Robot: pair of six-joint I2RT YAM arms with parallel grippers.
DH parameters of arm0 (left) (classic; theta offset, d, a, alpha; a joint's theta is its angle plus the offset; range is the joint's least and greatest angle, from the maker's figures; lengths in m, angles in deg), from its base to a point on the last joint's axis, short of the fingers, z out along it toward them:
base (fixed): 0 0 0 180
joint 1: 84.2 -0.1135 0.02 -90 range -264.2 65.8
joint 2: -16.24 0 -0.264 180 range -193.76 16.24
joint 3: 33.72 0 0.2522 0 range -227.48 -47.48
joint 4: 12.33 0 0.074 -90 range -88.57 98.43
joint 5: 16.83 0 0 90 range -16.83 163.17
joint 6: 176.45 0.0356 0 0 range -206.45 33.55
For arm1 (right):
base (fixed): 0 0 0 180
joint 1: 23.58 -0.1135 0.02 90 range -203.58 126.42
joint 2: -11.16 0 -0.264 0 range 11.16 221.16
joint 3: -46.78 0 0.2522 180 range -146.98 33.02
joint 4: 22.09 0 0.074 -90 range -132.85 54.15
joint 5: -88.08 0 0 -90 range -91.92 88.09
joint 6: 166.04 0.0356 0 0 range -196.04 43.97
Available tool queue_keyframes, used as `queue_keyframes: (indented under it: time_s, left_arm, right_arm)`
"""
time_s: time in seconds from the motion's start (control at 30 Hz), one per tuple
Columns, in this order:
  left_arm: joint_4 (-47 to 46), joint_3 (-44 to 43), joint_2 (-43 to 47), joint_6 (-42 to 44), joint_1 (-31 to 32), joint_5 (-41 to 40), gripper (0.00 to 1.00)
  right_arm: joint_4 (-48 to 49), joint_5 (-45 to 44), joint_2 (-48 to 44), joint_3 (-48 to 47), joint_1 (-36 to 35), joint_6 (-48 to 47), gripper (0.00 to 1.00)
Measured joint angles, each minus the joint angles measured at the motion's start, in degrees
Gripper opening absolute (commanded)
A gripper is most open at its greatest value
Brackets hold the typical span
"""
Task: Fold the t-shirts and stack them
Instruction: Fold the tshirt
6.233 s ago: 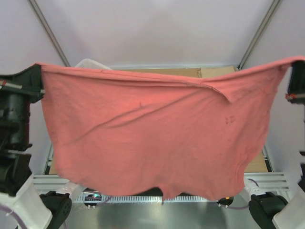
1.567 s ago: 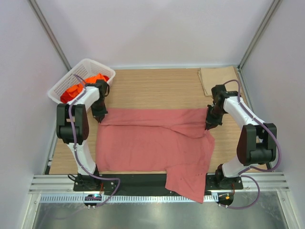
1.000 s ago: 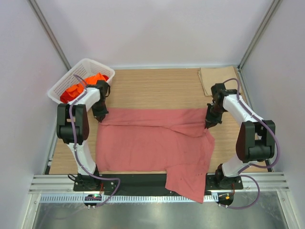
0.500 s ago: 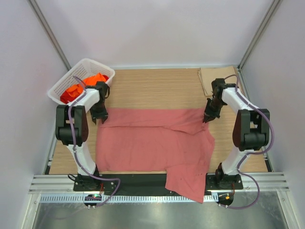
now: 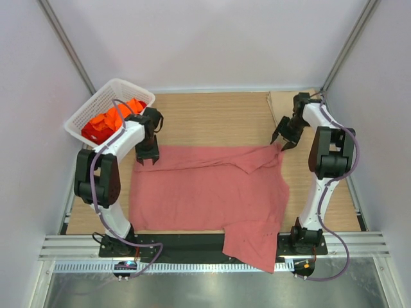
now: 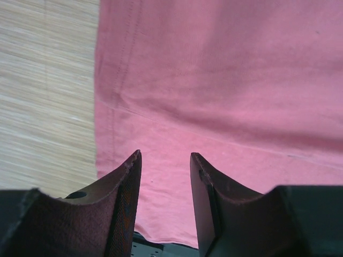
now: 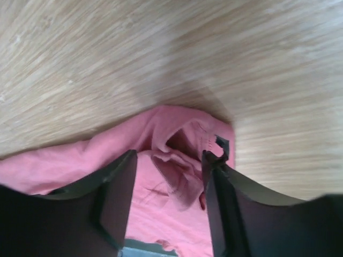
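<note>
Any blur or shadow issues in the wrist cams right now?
Left wrist: pink t-shirt seams sharp, the fingers dark and soft-edged. Right wrist: table grain smeared, soft shadow on the wood above the bunched shirt corner. Top external: even light, no glare on the shirt.

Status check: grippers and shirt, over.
Left gripper open above pink t-shirt, far-left corner. Right gripper open, bunched far-right corner below it. Shirt spread on table, near-right part over edge. Basket apart from it.

A robot lab cell: white panel walls [image 5: 205, 38], aluminium frame posts [image 5: 64, 38], wooden table [image 5: 212, 119].
</note>
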Motion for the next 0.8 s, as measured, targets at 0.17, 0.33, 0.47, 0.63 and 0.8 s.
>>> queue_keyframes:
  time_s: [0.17,0.33,0.47,0.63,0.8]
  left_arm:
    - [0.11,0.66,0.00,-0.17,1.36,1.05,0.43]
    - [0.81,0.68,0.50,-0.39,2.67,2.12,0.43]
    - [2.12,-0.13,1.03,-1.09,3.85,2.97,0.43]
    - [2.99,-1.77,1.07,-1.27,4.83,3.65,0.42]
    - [3.63,-1.51,1.84,-1.27,4.92,3.67,0.43]
  right_arm:
    - [-2.40,-5.57,-6.88,1.62,-4.24,-3.56,0.49]
    - [-1.73,-8.52,-21.09,12.57,-16.74,-4.37,0.35]
    - [-1.11,-8.52,-21.84,17.99,-22.56,-4.35,0.38]
    - [0.92,-10.34,-15.45,18.60,-24.06,-4.37,0.42]
    - [2.25,-11.06,-11.67,18.16,-26.62,-4.33,0.40]
